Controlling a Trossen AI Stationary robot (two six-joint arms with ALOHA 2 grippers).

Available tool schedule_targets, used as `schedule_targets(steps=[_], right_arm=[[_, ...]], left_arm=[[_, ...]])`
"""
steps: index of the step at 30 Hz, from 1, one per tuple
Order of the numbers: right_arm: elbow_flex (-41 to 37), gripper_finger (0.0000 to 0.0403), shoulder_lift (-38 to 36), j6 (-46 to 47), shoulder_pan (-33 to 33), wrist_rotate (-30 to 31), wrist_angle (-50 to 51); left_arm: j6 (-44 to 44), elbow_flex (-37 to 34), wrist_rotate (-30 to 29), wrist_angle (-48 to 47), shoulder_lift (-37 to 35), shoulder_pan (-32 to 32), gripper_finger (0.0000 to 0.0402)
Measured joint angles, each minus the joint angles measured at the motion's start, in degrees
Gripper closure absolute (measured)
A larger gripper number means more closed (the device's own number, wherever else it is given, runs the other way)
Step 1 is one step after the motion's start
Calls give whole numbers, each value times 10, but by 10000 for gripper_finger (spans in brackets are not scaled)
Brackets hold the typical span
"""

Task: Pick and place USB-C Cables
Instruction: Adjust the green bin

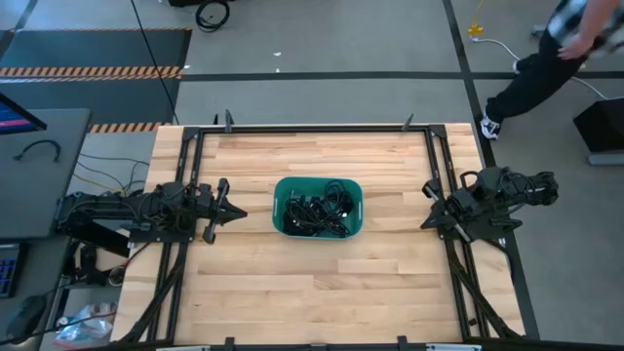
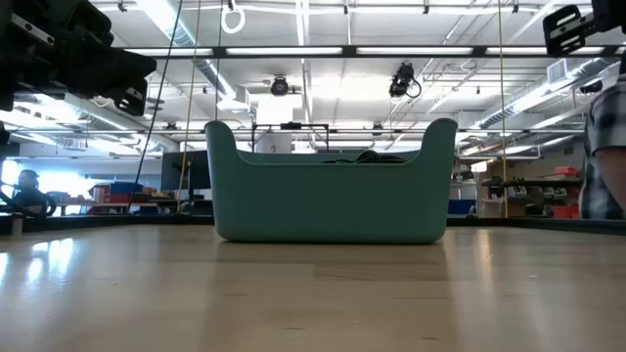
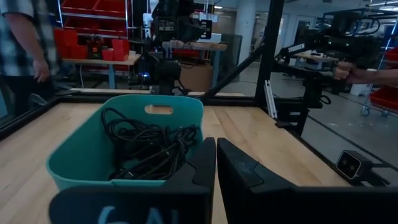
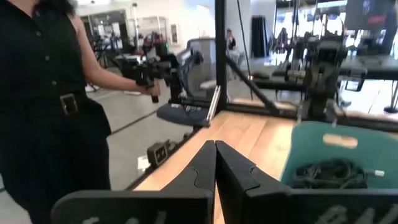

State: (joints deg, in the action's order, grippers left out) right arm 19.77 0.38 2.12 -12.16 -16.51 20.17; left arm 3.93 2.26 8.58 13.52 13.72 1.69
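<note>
From the low view I can barely see the USB-C cables (image 2: 367, 155): only a dark hump shows above the rim of the teal tub (image 2: 331, 200), whose wall hides the rest. Looking down from the high view, they lie as one tangled black heap (image 1: 319, 209) inside the tub (image 1: 281, 220) at the middle of the table (image 1: 312, 292), and I cannot separate or count single bundles there. My left gripper (image 1: 234, 212) waits at the table's left edge, aimed at the tub, well apart from it; its wrist view shows the fingers (image 3: 200, 168) pressed together with nothing between them, and gives me the best look at the cables (image 3: 149, 149), thin black cords looped over each other, filling the tub's (image 3: 81, 165) floor. My right gripper (image 1: 429, 220) sits at the right edge, its fingers (image 4: 202, 165) also pressed together and empty; that wrist view cuts the tub (image 4: 305, 140) off at the frame edge and shows only part of the cables (image 4: 329, 171), plus a person in dark clothes (image 4: 50, 93) beside the table
</note>
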Motion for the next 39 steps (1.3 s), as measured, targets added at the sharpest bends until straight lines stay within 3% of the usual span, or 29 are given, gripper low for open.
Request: schedule_targets(steps=[9, 14, 18, 22, 28, 39], right_arm=[[-42, 387, 0, -20, 0, 50, -24], [-126, 387, 0, -10, 0, 45, -143], [-159, 387, 0, 9, 0, 46, -181], [-168, 387, 0, 4, 0, 71, -180], [-182, 387, 1, -19, 7, 172, -181], [-182, 387, 15, -39, 44, 168, -180]], left_arm=[[0, 0, 0, 1, 0, 0, 381], [3, 0, 0, 14, 0, 0, 381], [5, 0, 0, 16, 0, 0, 381], [14, 0, 0, 13, 0, 0, 381], [14, 0, 0, 12, 0, 0, 381], [14, 1, -28, -28, 0, 0, 381]])
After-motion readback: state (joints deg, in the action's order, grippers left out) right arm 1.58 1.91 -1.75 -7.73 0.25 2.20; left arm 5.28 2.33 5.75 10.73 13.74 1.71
